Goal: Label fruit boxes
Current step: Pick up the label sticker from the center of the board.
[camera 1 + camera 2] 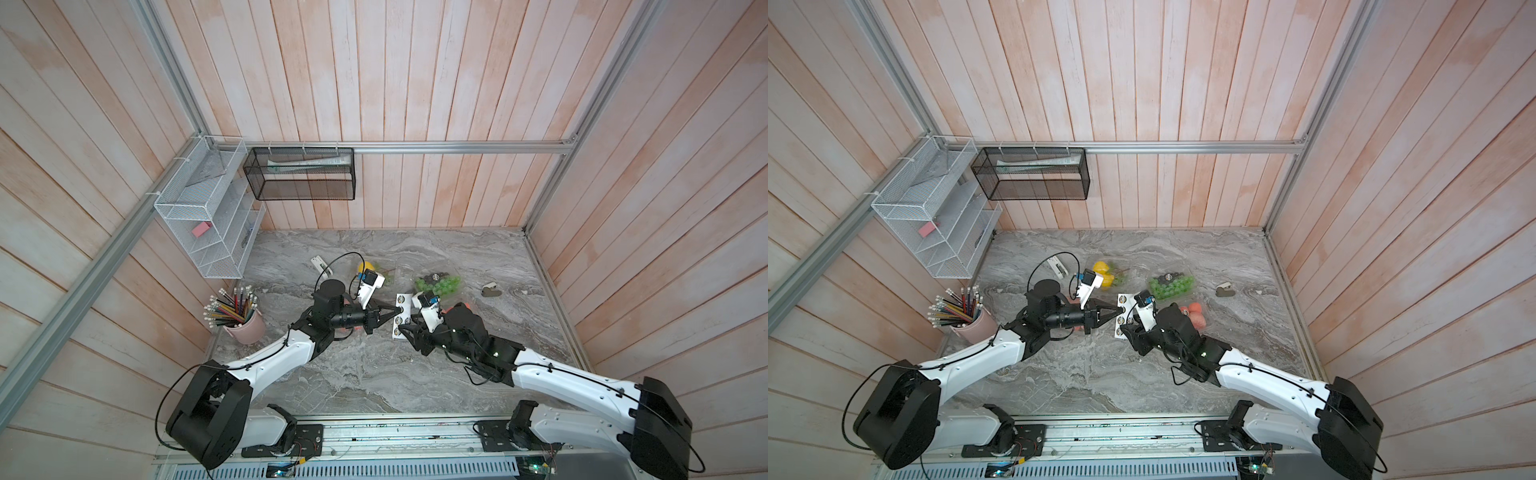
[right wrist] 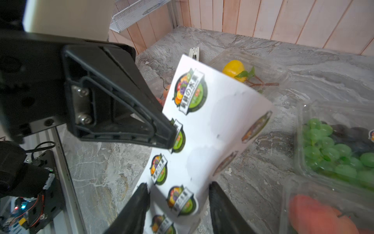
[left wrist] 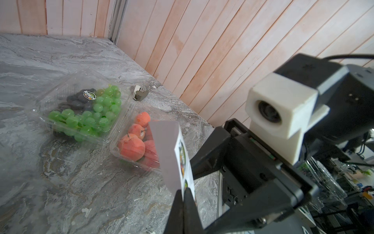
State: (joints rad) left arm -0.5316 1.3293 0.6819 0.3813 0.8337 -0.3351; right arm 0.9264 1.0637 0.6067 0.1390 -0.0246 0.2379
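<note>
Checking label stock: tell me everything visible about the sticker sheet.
The sticker sheet is a white, glossy paper strip carrying round fruit-logo stickers in two columns, with faint blank circles where some seem peeled. It curls, standing up between the arms. The left gripper has its jaws shut on one edge; the right gripper has its jaws open around the other end.

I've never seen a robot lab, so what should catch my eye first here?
A white sticker sheet with colourful round labels, pinched at its edge by the left end effector at mid-table. Close by on the right sit a clear box of green grapes and a box of red-orange fruit.
</note>
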